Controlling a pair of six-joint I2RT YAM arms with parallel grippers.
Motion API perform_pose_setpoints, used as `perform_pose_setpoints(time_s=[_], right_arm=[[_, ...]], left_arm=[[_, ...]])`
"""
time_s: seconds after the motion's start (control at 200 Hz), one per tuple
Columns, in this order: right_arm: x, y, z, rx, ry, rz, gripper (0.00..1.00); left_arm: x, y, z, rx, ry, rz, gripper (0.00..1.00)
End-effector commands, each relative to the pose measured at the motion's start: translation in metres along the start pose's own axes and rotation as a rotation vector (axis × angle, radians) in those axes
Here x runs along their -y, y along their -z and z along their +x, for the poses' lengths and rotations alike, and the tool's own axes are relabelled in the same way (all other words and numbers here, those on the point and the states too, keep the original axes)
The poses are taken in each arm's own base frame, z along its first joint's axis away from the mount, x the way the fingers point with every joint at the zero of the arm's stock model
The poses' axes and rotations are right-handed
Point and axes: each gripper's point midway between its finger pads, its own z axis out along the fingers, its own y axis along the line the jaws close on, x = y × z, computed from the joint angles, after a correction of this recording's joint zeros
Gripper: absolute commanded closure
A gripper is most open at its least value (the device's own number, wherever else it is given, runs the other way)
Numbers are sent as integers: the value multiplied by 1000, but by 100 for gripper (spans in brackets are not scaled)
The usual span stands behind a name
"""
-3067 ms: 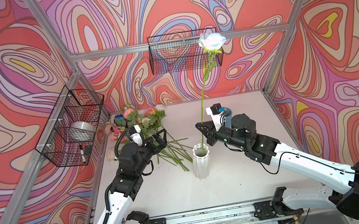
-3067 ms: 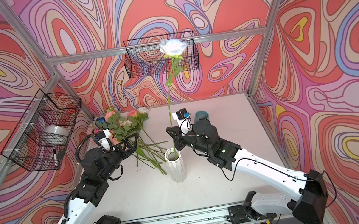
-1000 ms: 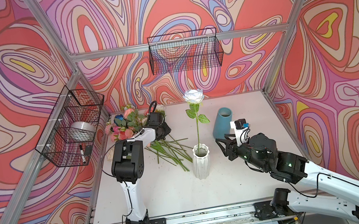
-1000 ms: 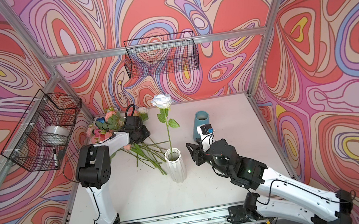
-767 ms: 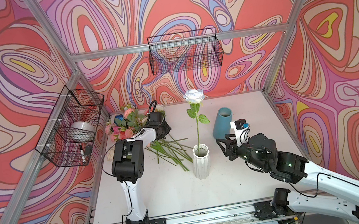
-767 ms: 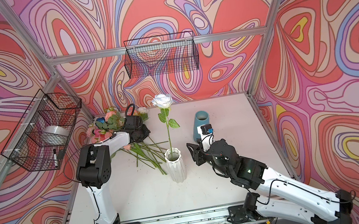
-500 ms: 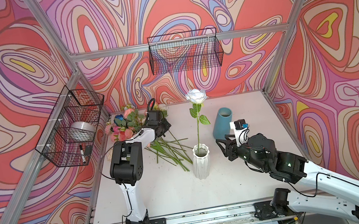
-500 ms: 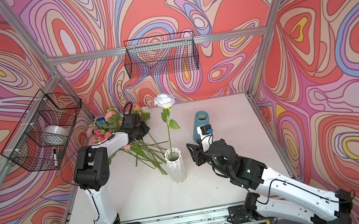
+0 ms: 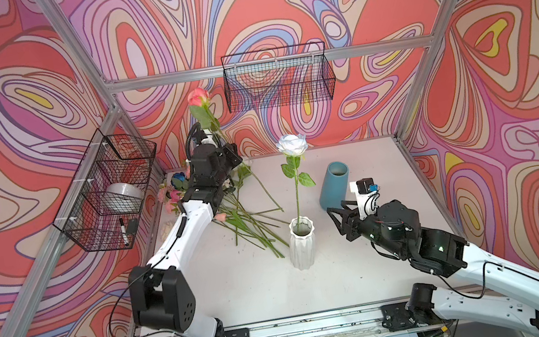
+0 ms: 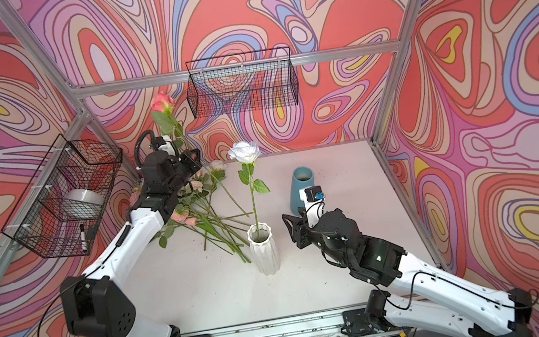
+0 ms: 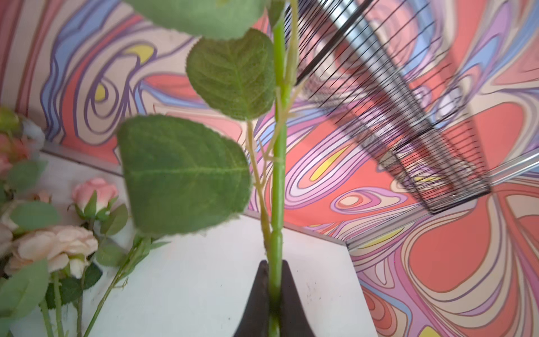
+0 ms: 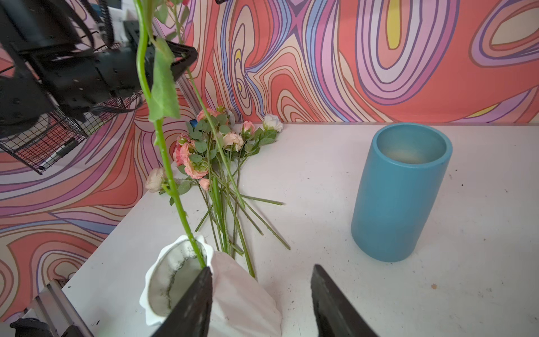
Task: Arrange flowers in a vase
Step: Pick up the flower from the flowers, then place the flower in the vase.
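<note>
- Broadly, the white desk [image 9: 366, 270] carries everything, inside walls of swirling red, pink and purple.
- Left arm: raised over the far left corner, its left end effector [image 11: 274, 265] pressed together on the green stem of a pink rose [image 9: 198, 97]. The bloom stands high against the back wall, and the lower stem slants down over the pile.
- Right arm: low on the right, its right end effector [image 12: 261, 268] spread with nothing between the jaws, just beside the white fluted vase [image 9: 302, 247] but apart from it in both top views.
- Two wire baskets: a long basket [image 9: 278, 81] on the back wall, and a side basket [image 9: 109, 197] on the left wall.
- Loose flowers [image 12: 215, 151] lie heaped on the desk at the far left, stems fanning toward the white vase.
- Teal cylinder vase [image 9: 334, 185]: upright, near the right end effector.
- White rose [image 9: 291, 145]: stands upright in the white fluted vase.
- White bowl and a marker [image 9: 123, 231] sit in the side basket.
</note>
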Motion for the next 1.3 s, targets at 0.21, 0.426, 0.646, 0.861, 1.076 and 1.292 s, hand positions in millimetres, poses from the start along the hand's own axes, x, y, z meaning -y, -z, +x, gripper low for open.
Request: perform_pose_setpoints(time_s=[0.21, 0.426, 0.646, 0.861, 1.076, 1.292], right_arm=[[-15, 21, -38, 62, 33, -62, 41], [-58, 18, -45, -7, 92, -246, 37], [-122, -1, -26, -204, 135, -518, 37], [-187, 7, -35, -196, 210, -720, 35], [-239, 21, -59, -140, 224, -917, 33], [-263, 22, -71, -117, 221, -994, 31]], left_arm=[[41, 128, -54, 146, -186, 33, 100], [83, 212, -64, 164, -255, 189, 100], [145, 276, -38, 29, -309, 554, 100], [187, 313, -7, -136, -270, 923, 100], [199, 322, 3, -207, -211, 1113, 100], [200, 318, 5, -224, -186, 1151, 100]])
